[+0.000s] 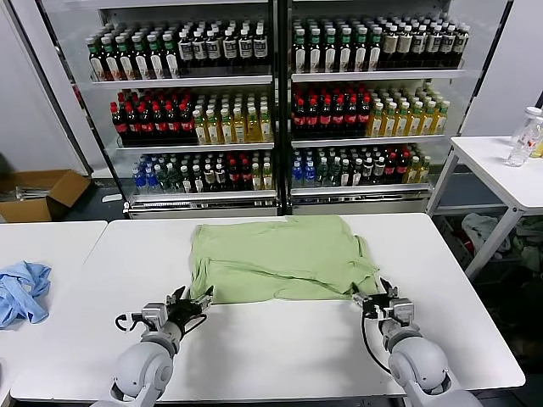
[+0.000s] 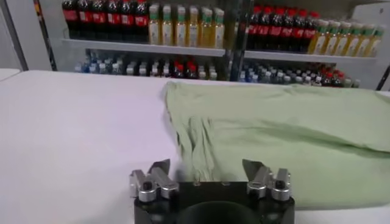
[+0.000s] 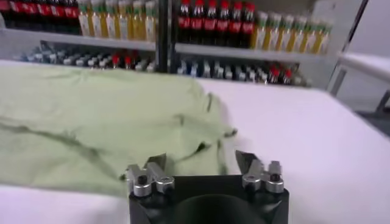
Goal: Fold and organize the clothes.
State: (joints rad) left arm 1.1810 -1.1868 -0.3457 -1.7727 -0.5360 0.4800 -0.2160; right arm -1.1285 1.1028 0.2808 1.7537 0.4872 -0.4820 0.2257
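Note:
The light green shirt (image 1: 276,254) lies flattened and partly folded on the white table (image 1: 280,348), plain side up; its collar and checked print are hidden. My left gripper (image 1: 197,303) is open at the shirt's near left corner, just short of the hem. My right gripper (image 1: 366,297) is open at the near right corner. In the left wrist view the gripper (image 2: 207,167) faces the bunched left edge of the shirt (image 2: 286,134). In the right wrist view the gripper (image 3: 201,161) faces the crumpled right corner of the shirt (image 3: 103,122).
A light blue cloth (image 1: 21,291) lies on the adjoining table at the left. Drink coolers (image 1: 276,102) stand behind the table. A small white table (image 1: 501,170) with bottles stands at the right. A cardboard box (image 1: 42,193) sits on the floor at the left.

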